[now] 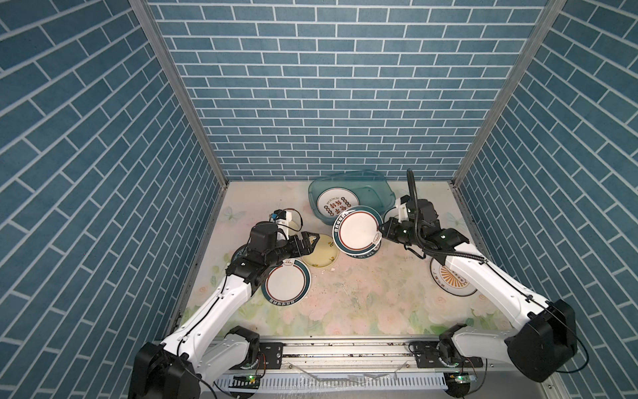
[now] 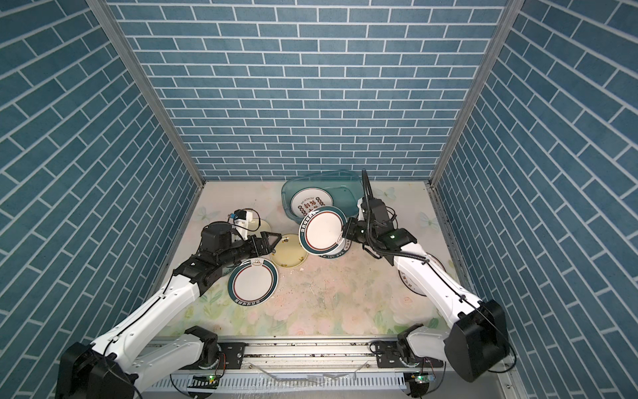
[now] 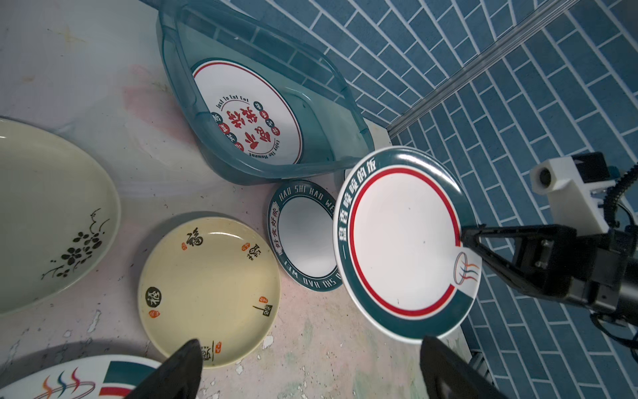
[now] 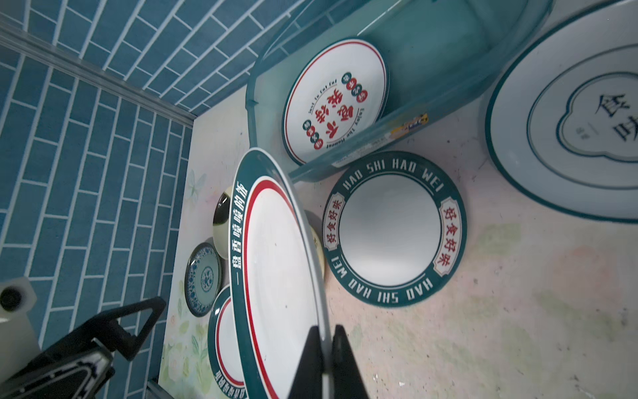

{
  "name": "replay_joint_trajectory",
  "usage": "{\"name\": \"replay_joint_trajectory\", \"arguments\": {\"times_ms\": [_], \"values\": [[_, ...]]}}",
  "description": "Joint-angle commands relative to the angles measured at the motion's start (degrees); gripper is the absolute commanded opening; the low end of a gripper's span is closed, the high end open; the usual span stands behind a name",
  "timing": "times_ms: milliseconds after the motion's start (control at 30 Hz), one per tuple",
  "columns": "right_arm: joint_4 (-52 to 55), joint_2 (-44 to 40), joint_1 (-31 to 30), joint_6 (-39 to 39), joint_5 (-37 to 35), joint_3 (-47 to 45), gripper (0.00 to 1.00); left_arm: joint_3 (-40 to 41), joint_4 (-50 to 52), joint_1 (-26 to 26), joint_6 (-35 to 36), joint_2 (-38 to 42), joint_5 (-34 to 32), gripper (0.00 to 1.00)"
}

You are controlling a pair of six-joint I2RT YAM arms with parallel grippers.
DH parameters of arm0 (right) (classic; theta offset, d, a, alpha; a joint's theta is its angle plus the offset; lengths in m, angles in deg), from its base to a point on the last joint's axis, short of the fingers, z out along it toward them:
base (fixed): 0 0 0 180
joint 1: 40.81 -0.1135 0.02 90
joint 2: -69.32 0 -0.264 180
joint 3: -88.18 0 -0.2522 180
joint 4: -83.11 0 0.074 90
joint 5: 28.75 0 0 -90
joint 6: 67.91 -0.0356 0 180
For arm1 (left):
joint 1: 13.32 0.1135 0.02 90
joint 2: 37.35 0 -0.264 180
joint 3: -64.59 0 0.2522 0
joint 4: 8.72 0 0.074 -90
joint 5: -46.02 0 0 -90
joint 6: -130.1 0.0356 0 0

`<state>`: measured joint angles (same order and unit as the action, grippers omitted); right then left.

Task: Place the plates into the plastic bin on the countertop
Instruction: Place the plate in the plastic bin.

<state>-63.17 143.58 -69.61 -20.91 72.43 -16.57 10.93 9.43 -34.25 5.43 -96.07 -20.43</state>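
My right gripper is shut on the rim of a white plate with a green rim and red ring, holding it tilted above the countertop just in front of the teal plastic bin. One lettered plate lies inside the bin. Under the held plate a green-rimmed "HAO SHI HAO WEI" plate rests flat. My left gripper stands open and empty over the edge of a pale yellow plate.
A green-rimmed plate lies by the left forearm and a sunburst plate under the right arm. A pale floral plate, a teal patterned plate and a large blue-ringed plate also lie around. Tiled walls enclose three sides.
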Motion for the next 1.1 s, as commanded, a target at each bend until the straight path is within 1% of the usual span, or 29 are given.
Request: {"name": "replay_joint_trajectory", "arguments": {"times_ms": [0, 133, 233, 367, 533, 667, 833, 933, 1067], "values": [[-0.30, 4.11, 2.56, 1.99, 1.69, 5.02, 0.00, -0.59, 2.49, -0.14, 0.57, 1.47, -1.13, 1.00], [0.08, 8.91, 4.62, 1.94, 0.59, 9.95, 0.00, -0.29, 4.71, -0.08, 0.45, 2.40, -3.17, 0.99], [0.06, 10.86, 5.54, 3.52, 0.14, 12.89, 0.00, 1.59, 5.99, -0.08, 0.56, 3.70, -4.29, 1.00], [-0.75, 13.87, 7.60, 3.80, 0.09, 15.83, 0.00, 2.52, 8.33, -0.03, 0.92, 5.80, -6.05, 1.00], [-2.93, 18.95, 8.82, 3.86, -1.81, 18.94, 0.00, 4.21, 8.46, -0.07, 0.83, 7.34, -7.84, 1.00], [-4.10, 24.45, 9.49, 3.89, -1.08, 23.09, 0.00, 4.77, 8.88, 0.09, 1.83, 7.30, -8.93, 1.00], [-2.41, 32.06, 9.79, 3.53, 1.01, 31.41, 0.00, 5.42, 9.00, 0.13, 3.00, 8.44, -11.22, 1.00], [-2.68, 35.60, 9.81, 2.84, 1.82, 34.76, 0.00, 5.48, 8.77, 0.19, 4.02, 8.88, -11.41, 1.00], [-2.11, 39.29, 9.90, 2.75, 1.31, 38.35, 0.00, 4.26, 11.10, 0.28, 5.13, 8.67, -11.43, 0.99]]}}
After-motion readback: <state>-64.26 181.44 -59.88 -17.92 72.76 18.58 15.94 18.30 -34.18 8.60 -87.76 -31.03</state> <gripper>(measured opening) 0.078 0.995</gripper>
